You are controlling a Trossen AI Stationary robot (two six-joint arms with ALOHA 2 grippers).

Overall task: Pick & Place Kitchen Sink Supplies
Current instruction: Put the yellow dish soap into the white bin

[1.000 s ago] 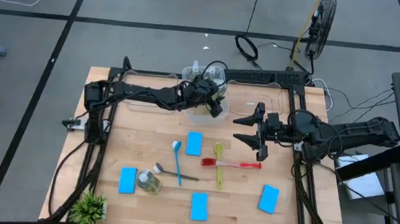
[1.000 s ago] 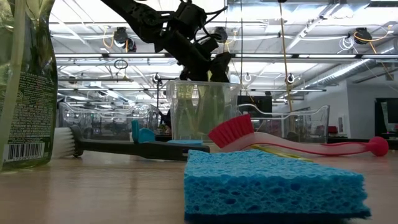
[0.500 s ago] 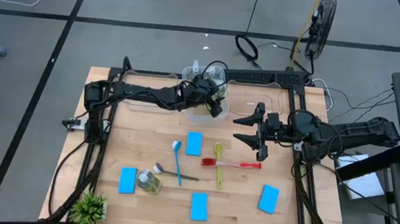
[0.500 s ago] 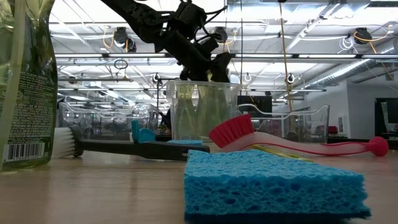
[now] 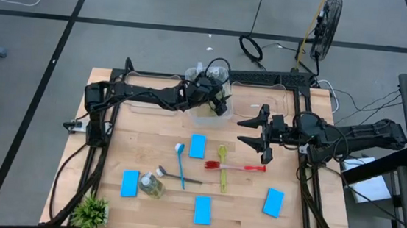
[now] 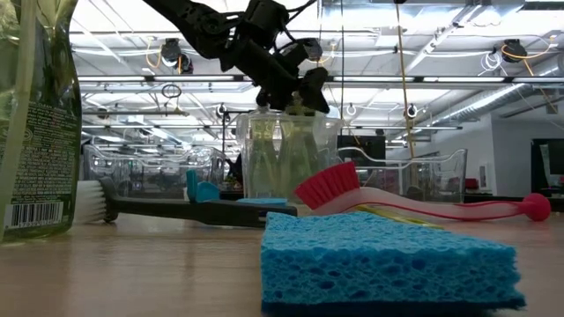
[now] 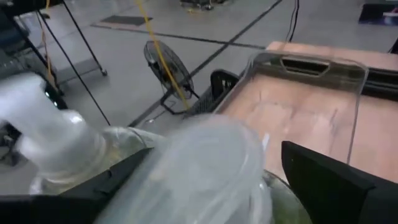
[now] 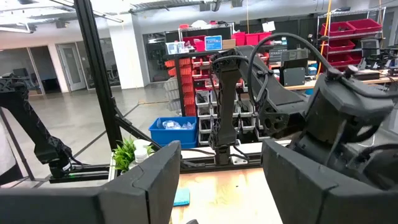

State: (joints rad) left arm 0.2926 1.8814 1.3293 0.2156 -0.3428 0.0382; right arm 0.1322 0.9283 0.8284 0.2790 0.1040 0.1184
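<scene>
Kitchen sink supplies are lying scattered over the wooden table [image 5: 134, 141], well in front of the left gripper [image 5: 216, 100], which is hanging with its jaws spread wide over a clear bin [image 6: 286, 158] holding bottles at the table's back. Seen from overhead, that bin is largely hiding under the dark arm; from table height its clear walls are showing pale yellow-green bottles standing inside, directly beneath the jaws. Close to the left wrist camera, one blurred white-topped bottle is filling the space between the fingers, with another beyond the left finger. Off to the side, the right gripper [image 5: 255, 133] is hovering with jaws apart and nothing between them, the red brush [image 5: 239, 167] lying just in front of it. Four flat blue sponges [image 5: 198, 145] are resting on the wood, porous in the low view. Slim brushes, blue [image 5: 181, 164], yellow-green [image 5: 222, 166] and grey [image 5: 179, 177], are crossing nearby. One clear bottle [image 5: 151, 185] is standing beside the grey brush's white bristles.
</scene>
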